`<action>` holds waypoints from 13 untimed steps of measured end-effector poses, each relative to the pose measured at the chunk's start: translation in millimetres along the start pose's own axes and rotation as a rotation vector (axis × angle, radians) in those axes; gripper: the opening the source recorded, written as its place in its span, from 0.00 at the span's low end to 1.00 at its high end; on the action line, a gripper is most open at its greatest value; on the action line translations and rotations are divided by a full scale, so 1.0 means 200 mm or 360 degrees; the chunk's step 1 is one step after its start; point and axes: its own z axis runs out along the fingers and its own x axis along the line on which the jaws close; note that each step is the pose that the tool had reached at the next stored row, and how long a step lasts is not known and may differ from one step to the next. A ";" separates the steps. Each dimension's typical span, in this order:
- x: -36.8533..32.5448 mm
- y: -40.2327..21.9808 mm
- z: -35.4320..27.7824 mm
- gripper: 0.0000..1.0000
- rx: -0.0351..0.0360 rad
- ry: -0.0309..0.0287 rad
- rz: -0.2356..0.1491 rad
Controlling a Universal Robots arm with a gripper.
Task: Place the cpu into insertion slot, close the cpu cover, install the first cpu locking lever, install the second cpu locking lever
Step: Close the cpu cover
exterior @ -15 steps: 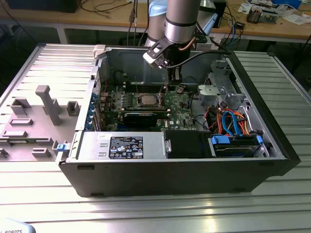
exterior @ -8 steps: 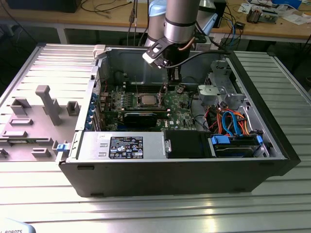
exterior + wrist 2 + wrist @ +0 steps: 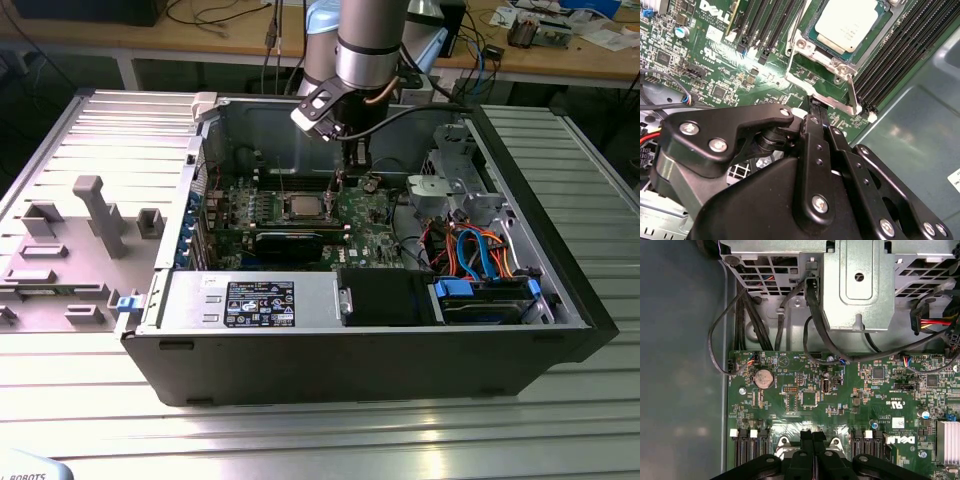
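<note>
Second wrist view shows black jaws together (tips just beside the silvery square-frame cpu cover (image 3: 807, 50)), with the silver-grey square cpu (image 3: 845, 25) seated inside.

The arm (image 3: 370, 40) hangs straight down from above, wrist vertical, and the gripper (image 3: 357, 158) points downward, black fingers (image 3: 806, 440) pressed together, tips side by side.

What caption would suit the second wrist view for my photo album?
Black pincer, tips together, poised at the metal socket frame on a green motherboard, the silver-topped cpu already seated.
</note>
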 end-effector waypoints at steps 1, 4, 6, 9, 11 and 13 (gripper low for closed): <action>0.000 -0.001 0.000 0.12 0.0000 0.00000 0.0000; 0.000 -0.002 0.000 0.12 0.0000 0.00001 0.0000; 0.000 -0.002 0.000 0.12 0.0000 0.00001 0.0000; 0.000 -0.003 0.000 0.12 0.0000 0.00000 0.0000; 0.000 -0.004 0.000 0.12 0.0000 0.00000 0.0000; 0.000 -0.009 0.000 0.12 0.0000 0.00001 0.0000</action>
